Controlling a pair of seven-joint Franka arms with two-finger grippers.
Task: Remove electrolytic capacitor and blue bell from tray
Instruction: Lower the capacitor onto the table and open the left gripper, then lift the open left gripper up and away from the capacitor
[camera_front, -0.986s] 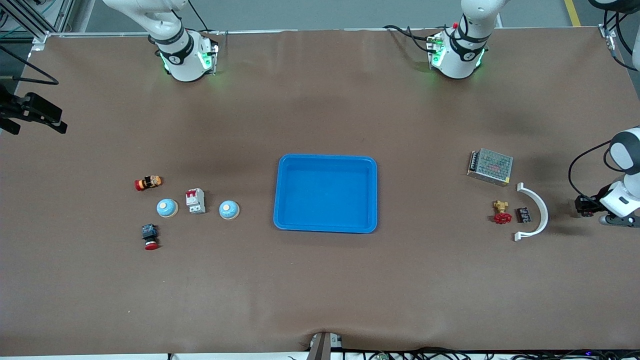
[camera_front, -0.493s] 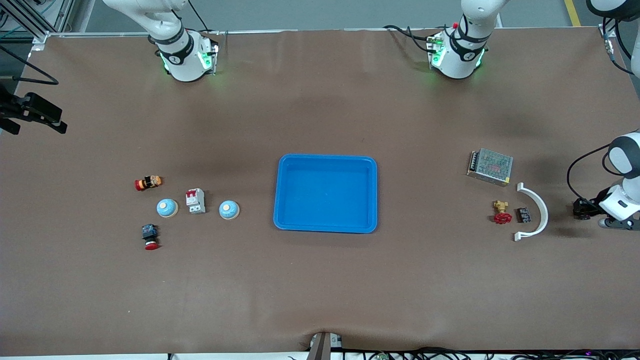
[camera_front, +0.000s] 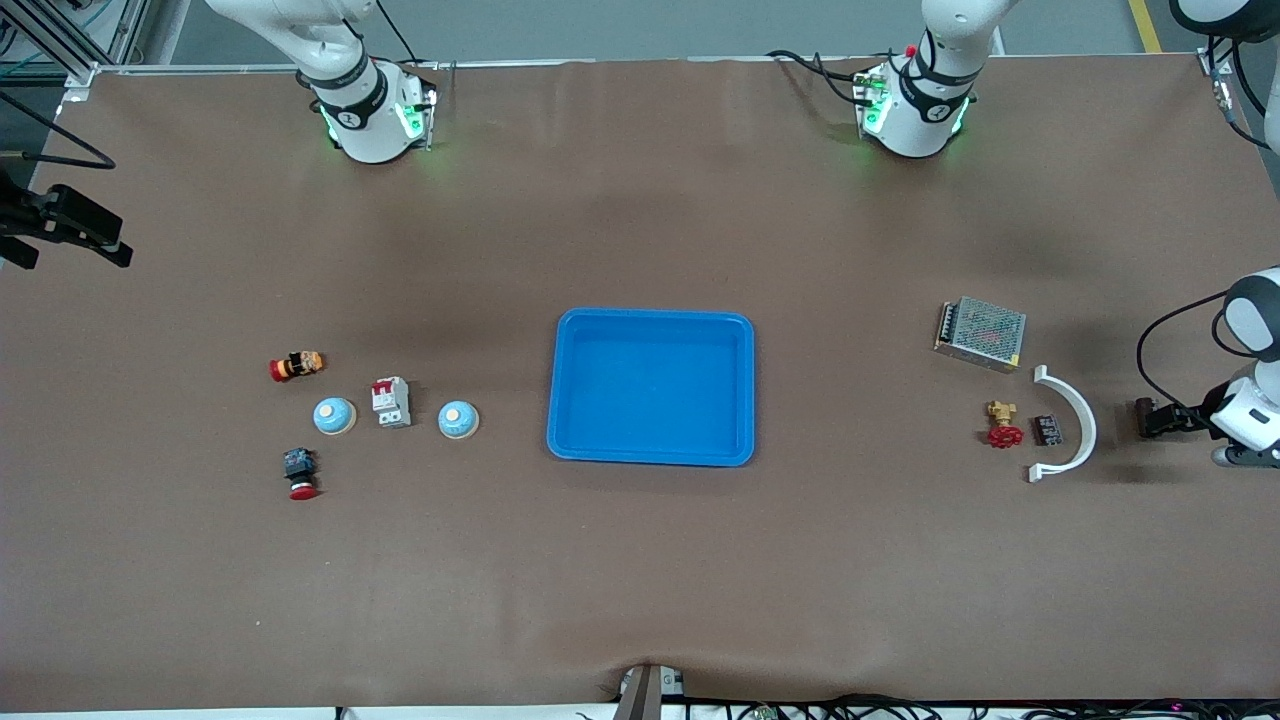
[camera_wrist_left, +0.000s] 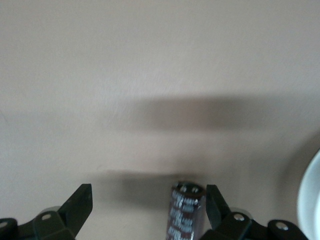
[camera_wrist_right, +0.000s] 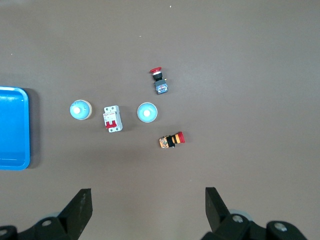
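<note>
The blue tray sits empty mid-counter. The left gripper has open fingers around the capacitor, which could roll if bumped. The right gripper waits open above the bells.

- You have a red-and-white circuit breaker between the domes.
- Your metal mesh box, red-handled valve and white curved bracket sit toward the left arm's end.
</note>
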